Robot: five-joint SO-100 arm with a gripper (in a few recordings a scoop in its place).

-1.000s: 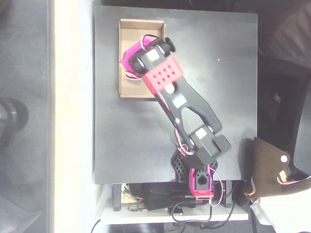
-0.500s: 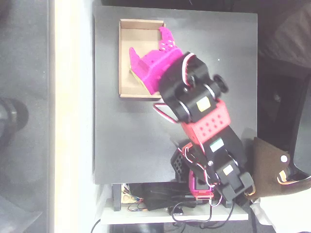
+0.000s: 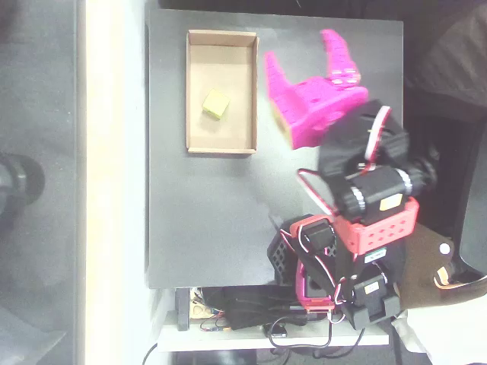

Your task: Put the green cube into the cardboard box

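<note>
The green cube (image 3: 216,104) lies on the floor of the cardboard box (image 3: 195,135), near its middle, a little tilted. The box is a shallow tan tray at the upper left of the black table in the overhead view. My magenta gripper (image 3: 303,55) hovers to the right of the box, above the table's upper middle, its two fingers spread wide apart with nothing between them. It is well clear of the box and the cube.
The black table (image 3: 205,228) has bare room below the box and to the left of the arm's base (image 3: 308,262). Cables and electronics (image 3: 243,312) sit at the table's lower edge. A brown object (image 3: 422,274) lies at the lower right.
The arm has folded back and swung right, carrying the gripper off the box. The cube, hidden under the gripper before, now lies uncovered in the box, released.
</note>
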